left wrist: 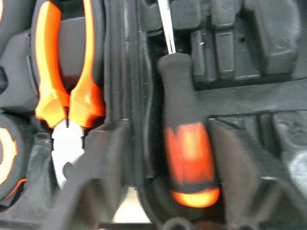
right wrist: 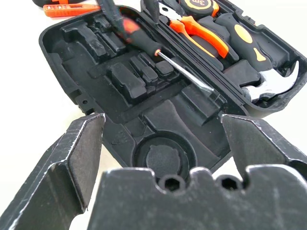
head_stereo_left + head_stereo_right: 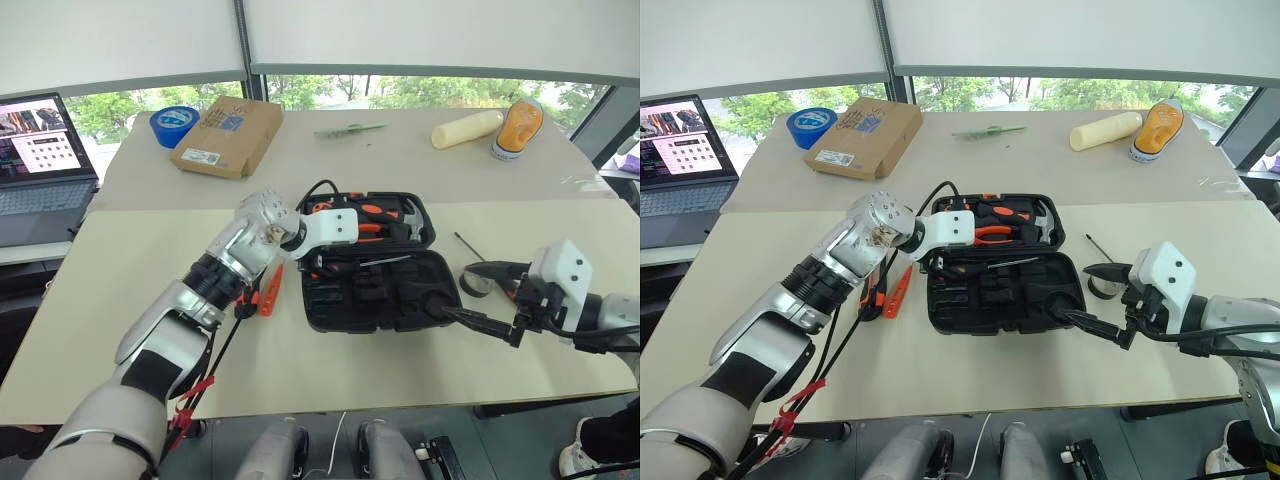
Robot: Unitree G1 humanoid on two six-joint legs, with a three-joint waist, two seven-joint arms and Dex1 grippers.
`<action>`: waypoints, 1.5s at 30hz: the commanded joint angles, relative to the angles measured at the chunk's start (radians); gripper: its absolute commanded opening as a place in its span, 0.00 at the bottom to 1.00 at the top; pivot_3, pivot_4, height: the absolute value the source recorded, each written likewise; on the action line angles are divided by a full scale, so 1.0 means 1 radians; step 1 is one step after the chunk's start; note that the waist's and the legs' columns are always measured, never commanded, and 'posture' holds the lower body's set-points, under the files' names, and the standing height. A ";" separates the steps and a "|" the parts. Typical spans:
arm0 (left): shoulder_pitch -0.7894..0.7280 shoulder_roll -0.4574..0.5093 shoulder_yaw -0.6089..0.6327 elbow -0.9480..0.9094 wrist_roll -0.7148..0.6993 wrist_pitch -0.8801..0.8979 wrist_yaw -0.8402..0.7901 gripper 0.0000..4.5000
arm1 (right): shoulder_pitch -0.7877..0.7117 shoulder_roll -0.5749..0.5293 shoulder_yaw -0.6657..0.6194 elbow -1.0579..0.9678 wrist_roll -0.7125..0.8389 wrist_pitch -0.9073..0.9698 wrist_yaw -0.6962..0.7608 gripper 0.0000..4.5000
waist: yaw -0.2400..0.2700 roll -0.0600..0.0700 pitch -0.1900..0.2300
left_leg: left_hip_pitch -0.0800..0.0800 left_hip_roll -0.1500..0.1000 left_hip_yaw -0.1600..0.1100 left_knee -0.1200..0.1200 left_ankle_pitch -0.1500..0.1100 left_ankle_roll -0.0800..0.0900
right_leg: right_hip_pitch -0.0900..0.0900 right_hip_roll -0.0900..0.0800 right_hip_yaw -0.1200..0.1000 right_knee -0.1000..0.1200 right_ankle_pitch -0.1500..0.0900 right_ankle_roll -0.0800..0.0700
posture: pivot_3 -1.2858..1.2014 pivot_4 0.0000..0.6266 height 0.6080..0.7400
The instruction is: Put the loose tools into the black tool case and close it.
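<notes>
Left wrist view: screwdriver [image 1: 184, 143], black-and-orange handle, lies just ahead of the left gripper [image 3: 303, 262] in the case [image 3: 370, 265], shaft running along the ridge between the two halves. It looks dropped rather than seated. No finger is on it, so the gripper seems to have let go; how wide the jaws stand is not clear. Pliers [image 1: 67, 103] sit slotted beside it, other side of the ridge.

Right gripper [image 2: 163, 158] is wide open, holds nothing, and hovers just off the case's near right corner, aimed at the round recess [image 2: 163, 160]. Tape roll [image 3: 475, 283] and a thin screwdriver [image 3: 470, 246] lie on the table [image 3: 120, 300] just beyond it, close to its hand. Orange utility knife lies on the table under the left forearm, beside the case.

Step in hand, judged: release and clear. Lift the left gripper straight away, no sideways drag, or the handle may roll. Shaft probably needs nudging into a slot before the lid will shut.
</notes>
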 commanded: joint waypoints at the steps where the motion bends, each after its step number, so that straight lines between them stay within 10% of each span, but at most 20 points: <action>1: -0.026 0.018 0.053 -0.085 -0.031 0.042 -0.022 0.98 | 0.004 0.002 -0.010 -0.008 -0.006 -0.030 0.006 1.00 | 0.000 0.000 0.000 | 0.000 0.000 0.000 0.000 0.000 0.000 | 0.000 0.000 0.000 0.000 0.000 0.000 | 0.52 0.24 0.98; 7: -0.047 0.002 0.052 -0.040 -0.014 -0.048 0.012 0.82 | -0.003 0.007 -0.006 0.002 -0.012 -0.032 0.013 1.00 | 0.001 0.000 0.000 | 0.000 0.000 0.000 0.000 0.000 0.000 | 0.000 0.000 0.000 0.000 0.000 0.000 | 0.52 0.24 0.98; 17: -0.005 -0.058 0.012 0.057 0.008 -0.117 0.028 0.01 | -0.032 0.012 0.016 0.026 -0.027 -0.048 0.008 1.00 | 0.000 0.000 0.000 | 0.000 0.000 0.000 0.000 0.000 0.000 | 0.000 0.000 0.000 0.000 0.000 0.000 | 0.52 0.24 0.98; 37: 0.011 -0.107 -0.025 0.218 0.118 -0.276 0.071 0.01 | -0.035 0.046 0.011 0.026 -0.029 -0.028 -0.056 1.00 | 0.015 0.001 -0.002 | 0.013 0.000 -0.001 0.002 -0.006 0.009 | 0.015 -0.001 -0.002 -0.003 0.001 0.001 | 0.52 0.24 0.98; 40: 0.081 -0.065 0.183 0.041 -0.134 -0.215 -0.047 0.01 | 0.041 0.050 -0.059 0.010 -0.025 -0.007 -0.083 1.00 | 0.007 0.002 -0.002 | 0.011 0.000 0.000 0.002 -0.006 0.009 | 0.013 -0.001 -0.001 -0.001 0.001 0.001 | 0.52 0.24 0.98; 45: 0.232 0.042 0.390 -0.210 -0.376 -0.206 -0.137 0.33 | 0.128 0.056 -0.182 -0.019 0.009 0.027 -0.110 1.00 | -0.017 0.002 -0.002 | -0.001 0.001 0.001 0.001 0.001 -0.003 | -0.004 -0.004 0.001 0.010 0.001 0.000 | 0.52 0.24 0.98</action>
